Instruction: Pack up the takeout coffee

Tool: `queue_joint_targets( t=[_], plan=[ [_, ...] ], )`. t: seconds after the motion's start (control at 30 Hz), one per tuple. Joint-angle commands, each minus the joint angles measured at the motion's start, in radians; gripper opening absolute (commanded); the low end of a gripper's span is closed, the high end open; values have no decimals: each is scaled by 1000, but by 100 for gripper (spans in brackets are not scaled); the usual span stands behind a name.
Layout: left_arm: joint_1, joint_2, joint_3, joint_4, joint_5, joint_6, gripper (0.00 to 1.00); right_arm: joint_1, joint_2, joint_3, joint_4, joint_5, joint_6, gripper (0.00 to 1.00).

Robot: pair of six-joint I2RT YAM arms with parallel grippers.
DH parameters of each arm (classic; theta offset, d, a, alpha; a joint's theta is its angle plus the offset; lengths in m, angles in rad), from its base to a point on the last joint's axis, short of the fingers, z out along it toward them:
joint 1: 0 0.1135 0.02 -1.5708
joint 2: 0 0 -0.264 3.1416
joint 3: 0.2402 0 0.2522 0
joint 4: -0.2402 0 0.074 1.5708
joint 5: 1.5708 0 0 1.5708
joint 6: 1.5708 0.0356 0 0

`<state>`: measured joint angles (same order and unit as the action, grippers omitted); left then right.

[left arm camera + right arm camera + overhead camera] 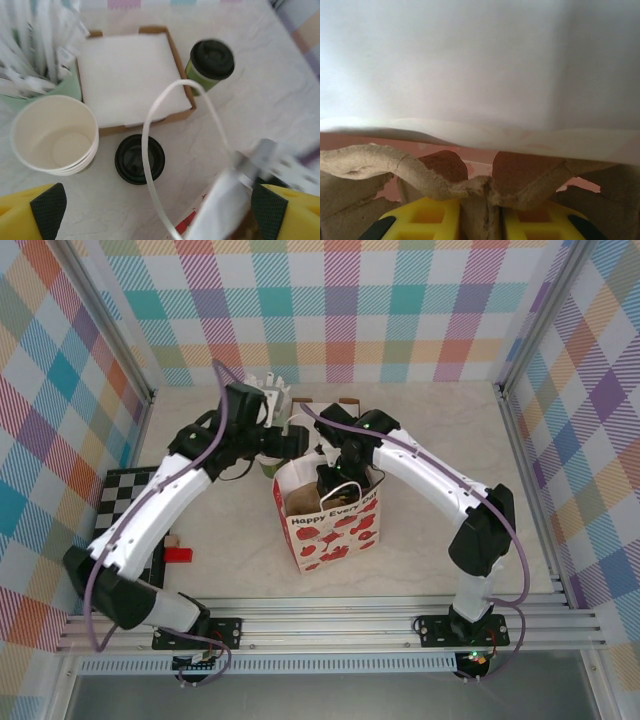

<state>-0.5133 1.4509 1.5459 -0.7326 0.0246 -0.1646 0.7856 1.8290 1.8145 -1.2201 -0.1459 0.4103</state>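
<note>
The left gripper (156, 207) gapes empty; the takeout coffee (212, 62) stands at the upper right of its view. I'd close on the paper bag's white handle, while the right gripper (480, 220) pinches the cardboard carrier (420, 172).

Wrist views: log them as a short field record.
takeout coffee: small green paper cup, round black plastic lid, upright beside brown cardboard tray of white napkins
loose lid: round black plastic, lying flat
cup stack: lidless paper cups, cream inside
left end effector: open, holding nothing
right end effector: shut on brown pulp carrier
</note>
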Motion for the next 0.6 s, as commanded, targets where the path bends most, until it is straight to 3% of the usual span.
queue_joint_targets(
  t=[0.0,0.07,0.1,0.13,0.3,0.57],
  plan=[
    [40,41,83,11,62,5,93,9,-42,16,-7,6,-7,21],
    [54,75,95,20,81,6,86,9,-42,17,-8,6,-7,21],
    [60,82,94,33,100,5,76,10,-41,18,-8,7,-8,21],
    [66,82,85,53,132,5,57,10,-40,20,-8,5,-8,21],
    [72,16,25,158,200,7,0,18,-31,38,-23,0,-6,21],
    [72,-72,-54,254,206,-92,0,46,19,75,-91,14,-17,21]
  ],
)
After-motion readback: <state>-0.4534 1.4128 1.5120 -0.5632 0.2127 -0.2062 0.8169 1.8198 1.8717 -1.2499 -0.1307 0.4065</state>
